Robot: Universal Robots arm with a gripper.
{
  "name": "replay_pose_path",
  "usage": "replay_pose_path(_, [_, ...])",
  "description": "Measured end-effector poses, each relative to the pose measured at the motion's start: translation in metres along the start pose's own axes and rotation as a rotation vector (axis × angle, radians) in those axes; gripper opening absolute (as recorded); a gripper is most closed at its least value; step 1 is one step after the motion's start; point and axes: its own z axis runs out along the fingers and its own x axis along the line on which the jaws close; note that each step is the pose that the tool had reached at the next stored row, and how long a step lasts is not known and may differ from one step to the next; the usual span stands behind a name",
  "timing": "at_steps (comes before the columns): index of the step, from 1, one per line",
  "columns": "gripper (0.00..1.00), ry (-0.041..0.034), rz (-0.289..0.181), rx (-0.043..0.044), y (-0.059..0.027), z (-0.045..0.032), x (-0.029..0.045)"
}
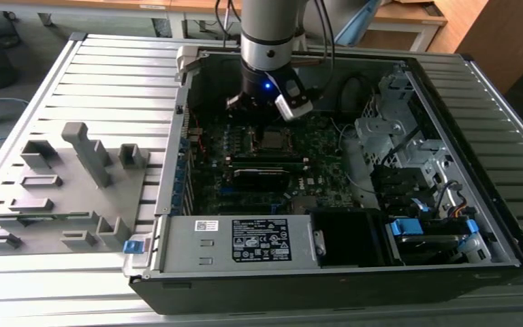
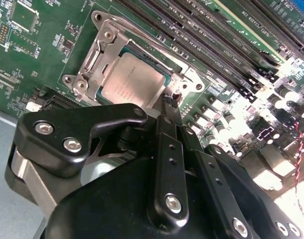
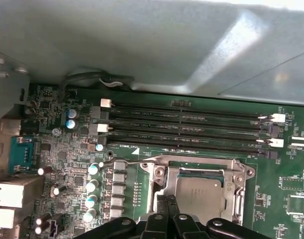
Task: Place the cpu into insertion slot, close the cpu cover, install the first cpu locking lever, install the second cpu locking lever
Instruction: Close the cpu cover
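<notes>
Near 12 o'clock on board (image 1: 209, 191), exterior view: slot (image 1: 271, 138) sits under arm (image 1: 271, 34). Cover (image 2: 92, 60) lies flat over slot, cpu (image 2: 132, 82) seated in its window, so first two steps look done. Gripper (image 2: 167, 102) pressed together, at cover's edge. Levers (image 3: 126, 162): latching unclear, likely left.

The arm (image 1: 268, 27) hung inside the open computer case (image 1: 334, 289); its gripper (image 1: 259, 114) was close by the insertion slot (image 1: 271, 139) on the motherboard (image 1: 209, 178); a grey fixture tray (image 1: 62, 184) lay at the exterior view's left.
</notes>
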Motion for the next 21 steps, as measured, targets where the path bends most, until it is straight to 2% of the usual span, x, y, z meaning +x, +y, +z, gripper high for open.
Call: replay_pose_path(21, [0.11, 0.0002, 0.001, 0.0003, -0.0001, 0.0075, 0.0013])
